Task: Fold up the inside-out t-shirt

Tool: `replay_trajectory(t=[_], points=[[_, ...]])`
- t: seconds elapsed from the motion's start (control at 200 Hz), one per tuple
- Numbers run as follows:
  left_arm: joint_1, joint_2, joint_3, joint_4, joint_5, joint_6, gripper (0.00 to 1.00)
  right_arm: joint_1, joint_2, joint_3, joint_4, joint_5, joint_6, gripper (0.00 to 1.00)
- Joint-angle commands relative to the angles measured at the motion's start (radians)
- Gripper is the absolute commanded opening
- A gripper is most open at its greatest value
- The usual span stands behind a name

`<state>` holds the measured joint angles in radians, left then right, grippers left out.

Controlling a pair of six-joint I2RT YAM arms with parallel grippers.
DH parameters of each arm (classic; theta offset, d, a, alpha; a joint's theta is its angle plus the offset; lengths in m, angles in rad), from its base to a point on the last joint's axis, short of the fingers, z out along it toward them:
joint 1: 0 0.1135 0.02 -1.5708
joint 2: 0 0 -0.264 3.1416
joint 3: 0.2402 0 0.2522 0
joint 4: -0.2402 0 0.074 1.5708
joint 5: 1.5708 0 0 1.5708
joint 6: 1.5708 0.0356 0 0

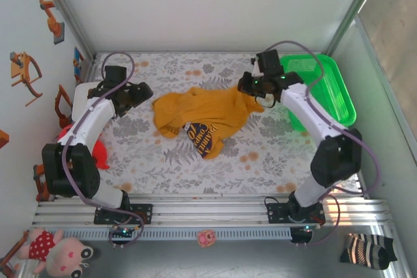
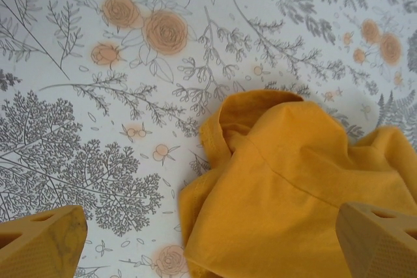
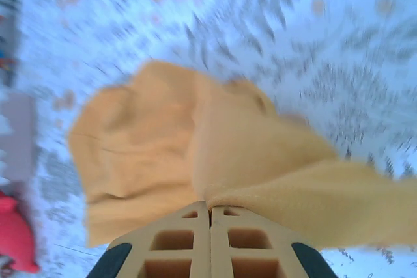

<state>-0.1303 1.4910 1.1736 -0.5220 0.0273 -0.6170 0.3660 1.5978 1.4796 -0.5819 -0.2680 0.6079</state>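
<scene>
The mustard-yellow inside-out t-shirt lies crumpled mid-table on the floral cloth, with dark printed lettering showing on a flap at its front edge. My right gripper is shut on the shirt's right end, and cloth stretches from its closed fingertips toward the heap. My left gripper hovers at the shirt's left edge, open. Its two fingers stand wide apart, with the shirt's folded hem below and between them, untouched.
A green plastic basket sits at the back right, just behind the right arm. A red soft item and a white object lie along the left side. Walls close in the back and both sides.
</scene>
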Motion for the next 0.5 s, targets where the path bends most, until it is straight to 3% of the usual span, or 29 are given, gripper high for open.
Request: replay_trajectory(t=[0.0, 0.08, 0.255, 0.496], points=[[0.003, -0.061, -0.018, 0.033, -0.052, -0.020, 0.97, -0.034, -0.102, 0.081, -0.103, 0.019, -0.049, 0.00], [0.004, -0.063, -0.006, 0.008, -0.031, -0.042, 0.97, -0.055, -0.177, 0.092, -0.139, 0.047, -0.060, 0.00], [-0.003, -0.004, 0.027, -0.028, 0.124, -0.021, 0.97, -0.113, -0.337, -0.033, -0.160, 0.113, -0.051, 0.00], [-0.109, 0.126, 0.071, -0.024, 0.156, 0.010, 0.97, -0.125, -0.357, -0.288, -0.142, 0.102, -0.069, 0.00]])
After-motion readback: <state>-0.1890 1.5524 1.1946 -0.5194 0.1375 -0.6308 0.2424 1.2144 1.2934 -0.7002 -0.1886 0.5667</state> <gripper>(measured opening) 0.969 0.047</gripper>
